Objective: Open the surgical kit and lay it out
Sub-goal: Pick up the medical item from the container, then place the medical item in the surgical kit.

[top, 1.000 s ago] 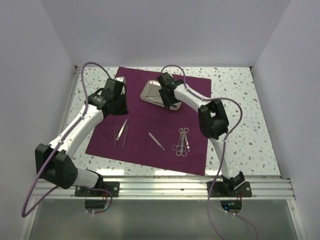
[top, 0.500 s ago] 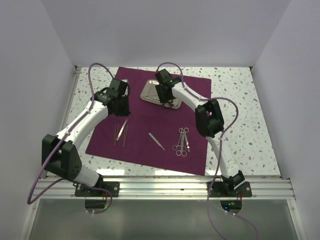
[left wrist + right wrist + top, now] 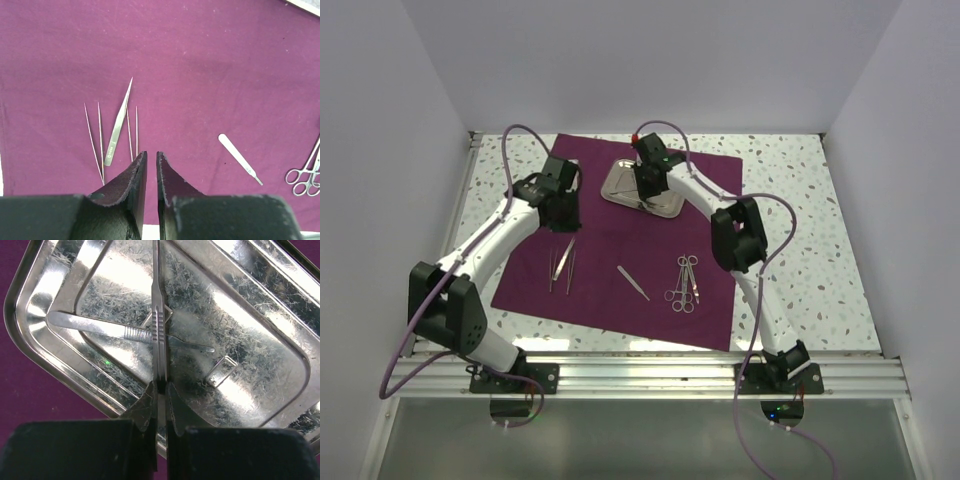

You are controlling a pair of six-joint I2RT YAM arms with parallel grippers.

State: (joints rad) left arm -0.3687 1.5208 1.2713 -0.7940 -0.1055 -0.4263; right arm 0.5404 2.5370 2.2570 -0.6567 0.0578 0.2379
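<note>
The surgical kit's maroon cloth (image 3: 610, 300) lies spread flat on the table. On it lie tweezers and thin probes (image 3: 562, 262) (image 3: 117, 125), a flat steel handle (image 3: 633, 282) (image 3: 239, 158) and ring-handled scissors and forceps (image 3: 685, 285) (image 3: 302, 175). The shiny steel tray (image 3: 618, 180) (image 3: 30, 310) sits at the cloth's far edge. My right gripper (image 3: 645, 185) (image 3: 160, 385) is over the tray, shut on a slim ribbed steel handle (image 3: 159, 325) that crosses a second handle (image 3: 100, 327) lying in the tray. My left gripper (image 3: 563, 205) (image 3: 150, 154) hovers above the tweezers, its jaws almost together with nothing between them.
Speckled tabletop (image 3: 800, 230) shows to the right of the cloth, and a strip of it (image 3: 485, 200) to the left. White walls enclose the sides and back. An aluminium rail (image 3: 650, 375) runs along the near edge by the arm bases.
My right gripper has shifted slightly left over the tray and closed on the ribbed handle. The left arm has drawn in a little, its gripper staying over the tweezers.
</note>
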